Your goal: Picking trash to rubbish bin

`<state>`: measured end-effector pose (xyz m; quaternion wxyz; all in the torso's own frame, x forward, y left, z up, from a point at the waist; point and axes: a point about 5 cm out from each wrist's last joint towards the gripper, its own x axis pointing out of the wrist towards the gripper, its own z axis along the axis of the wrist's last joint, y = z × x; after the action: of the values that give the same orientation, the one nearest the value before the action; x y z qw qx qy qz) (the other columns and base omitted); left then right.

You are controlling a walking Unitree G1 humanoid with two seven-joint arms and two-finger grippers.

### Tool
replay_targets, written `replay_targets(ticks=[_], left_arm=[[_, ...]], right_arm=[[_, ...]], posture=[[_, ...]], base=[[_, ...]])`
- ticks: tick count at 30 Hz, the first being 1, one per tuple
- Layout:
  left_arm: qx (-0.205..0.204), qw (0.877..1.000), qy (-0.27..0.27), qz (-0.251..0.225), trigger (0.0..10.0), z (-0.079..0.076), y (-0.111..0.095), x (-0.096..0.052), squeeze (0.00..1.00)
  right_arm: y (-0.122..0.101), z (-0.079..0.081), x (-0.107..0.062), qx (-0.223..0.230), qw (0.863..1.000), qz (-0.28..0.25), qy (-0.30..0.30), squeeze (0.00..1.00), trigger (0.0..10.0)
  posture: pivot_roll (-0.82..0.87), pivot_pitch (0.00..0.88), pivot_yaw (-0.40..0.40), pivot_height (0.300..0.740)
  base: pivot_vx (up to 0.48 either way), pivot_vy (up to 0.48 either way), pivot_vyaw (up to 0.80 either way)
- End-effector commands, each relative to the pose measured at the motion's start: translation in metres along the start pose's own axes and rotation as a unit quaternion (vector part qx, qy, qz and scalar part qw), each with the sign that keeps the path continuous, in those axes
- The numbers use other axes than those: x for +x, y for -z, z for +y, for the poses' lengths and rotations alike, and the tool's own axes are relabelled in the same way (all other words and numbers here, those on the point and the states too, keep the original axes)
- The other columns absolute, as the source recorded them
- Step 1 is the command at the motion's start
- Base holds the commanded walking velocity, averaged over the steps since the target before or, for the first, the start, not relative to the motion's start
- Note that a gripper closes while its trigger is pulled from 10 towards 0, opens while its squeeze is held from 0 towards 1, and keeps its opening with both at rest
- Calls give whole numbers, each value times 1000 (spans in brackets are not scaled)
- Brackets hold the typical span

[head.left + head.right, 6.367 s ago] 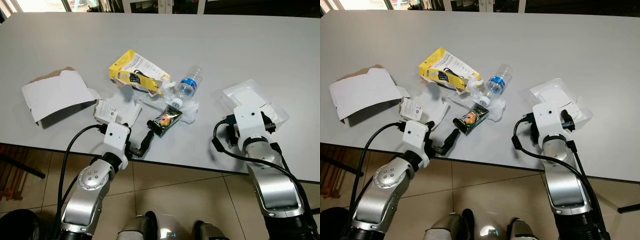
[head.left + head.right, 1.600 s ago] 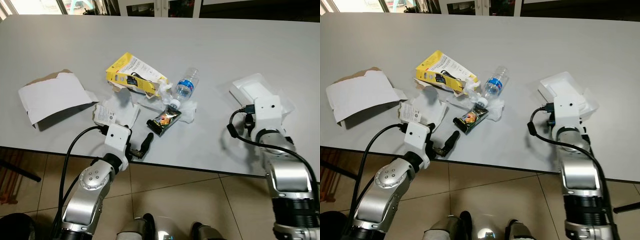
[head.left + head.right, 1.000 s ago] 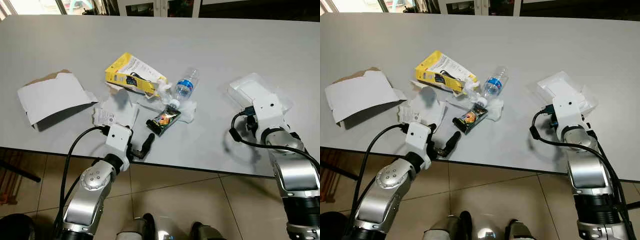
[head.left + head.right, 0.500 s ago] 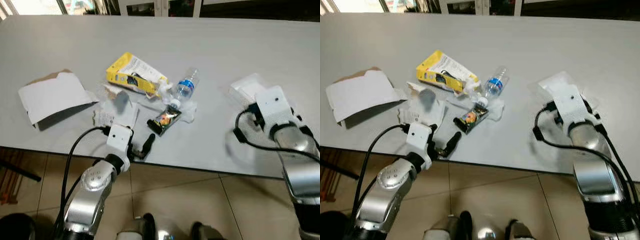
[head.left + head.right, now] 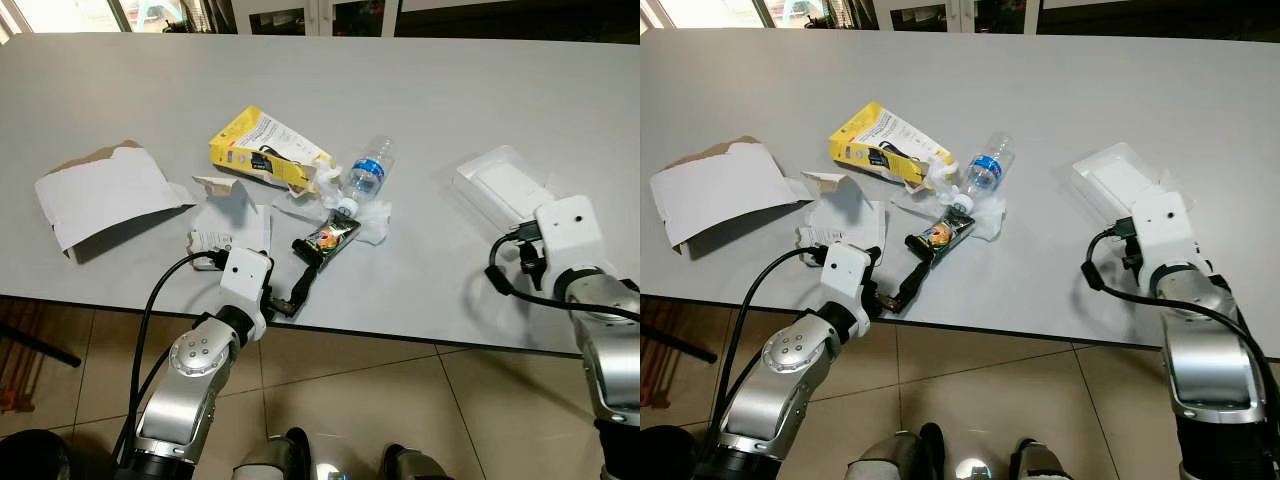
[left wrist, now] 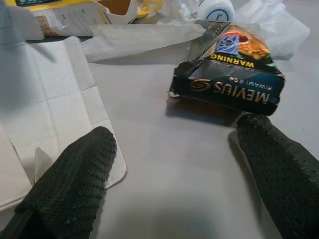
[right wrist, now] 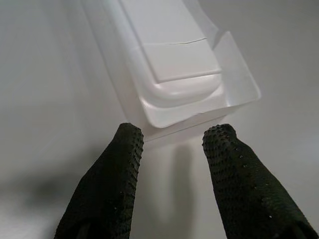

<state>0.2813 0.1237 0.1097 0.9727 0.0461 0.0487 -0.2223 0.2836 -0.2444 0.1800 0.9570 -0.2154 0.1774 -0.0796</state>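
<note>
A heap of trash lies on the grey table (image 5: 450, 90): a yellow carton (image 5: 262, 146), a plastic bottle (image 5: 366, 177), crumpled tissue (image 5: 376, 220), flattened white card (image 5: 238, 222) and a dark cigarette pack (image 6: 229, 74). My left gripper (image 6: 175, 130) is open at the table's near edge. One fingertip (image 6: 256, 132) is just short of the pack, and the other rests over the white card. A clear plastic container (image 5: 503, 187) lies to the right. My right gripper (image 7: 174, 132) is open, its fingertips at the container's near end without touching it.
A torn white cardboard box (image 5: 100, 195) lies at the table's left. The table's near edge runs just under both wrists, with tiled floor (image 5: 380, 400) below. The far half of the table is bare.
My right arm has drawn back from over the clear container, which now shows more fully. My left gripper has edged forward toward the cigarette pack.
</note>
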Motion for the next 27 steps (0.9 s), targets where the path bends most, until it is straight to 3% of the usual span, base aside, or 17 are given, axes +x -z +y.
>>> replay_targets(ticks=[1,10,22,27], left_arm=[[6,1000,3,9,10000,-1,3,1,0],[-2,1000,15,1,10000,-2,2,-1,0],[-34,995,90,-26,10000,-16,-10,-5,0],[-36,994,102,-27,10000,-17,-12,-6,0]], right_arm=[[2,-5,1,12,1000,8,-1,0,10000],[2,-4,7,6,1000,9,-20,0,10000],[-7,-10,10,-15,999,-6,-29,0,10000],[-4,-5,10,-23,998,0,-52,0,10000]], posture=[[-47,192,80,740],[-35,195,82,740],[-36,202,85,740],[-34,203,84,740]], base=[[0,0,0],[0,0,0],[0,0,0],[0,0,0]])
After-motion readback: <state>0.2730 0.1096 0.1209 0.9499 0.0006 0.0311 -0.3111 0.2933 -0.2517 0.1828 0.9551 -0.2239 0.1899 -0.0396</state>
